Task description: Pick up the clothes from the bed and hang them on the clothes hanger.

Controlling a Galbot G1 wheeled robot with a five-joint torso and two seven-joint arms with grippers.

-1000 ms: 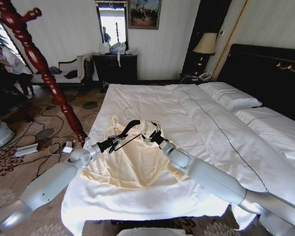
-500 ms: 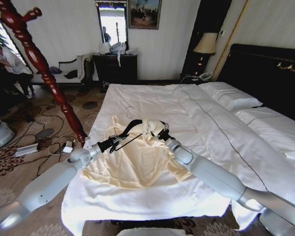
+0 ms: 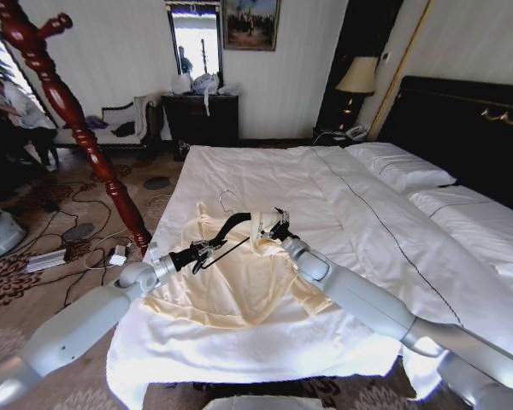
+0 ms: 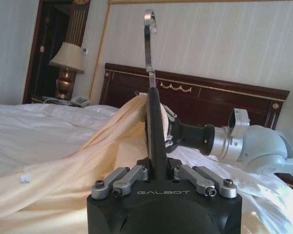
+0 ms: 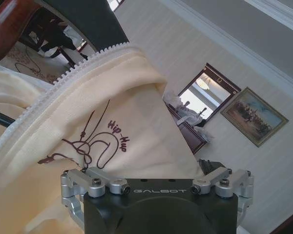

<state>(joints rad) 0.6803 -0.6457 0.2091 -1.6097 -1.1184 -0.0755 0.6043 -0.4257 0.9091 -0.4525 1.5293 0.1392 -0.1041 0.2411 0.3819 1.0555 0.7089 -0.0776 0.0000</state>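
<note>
Left gripper (image 3: 207, 247), frame centre-left, clamped on clothes hanger (image 3: 227, 226); hanger runs up-right from jaws, metal hook at its middle pointing toward upper frame. Right gripper (image 3: 278, 231) just right of hanger, fingers open by clothes (image 3: 239, 286) at zipper edge near collar. Clothes mostly flat on bed (image 3: 350, 213), lower centre, collar lifted. Key relation: right hanger shoulder points at fabric by the right gripper.

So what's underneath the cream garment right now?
White bed duvet shows around the clothes. The clothes hanger, held by the left gripper, runs under the collar by the right gripper; its far end is covered.
</note>
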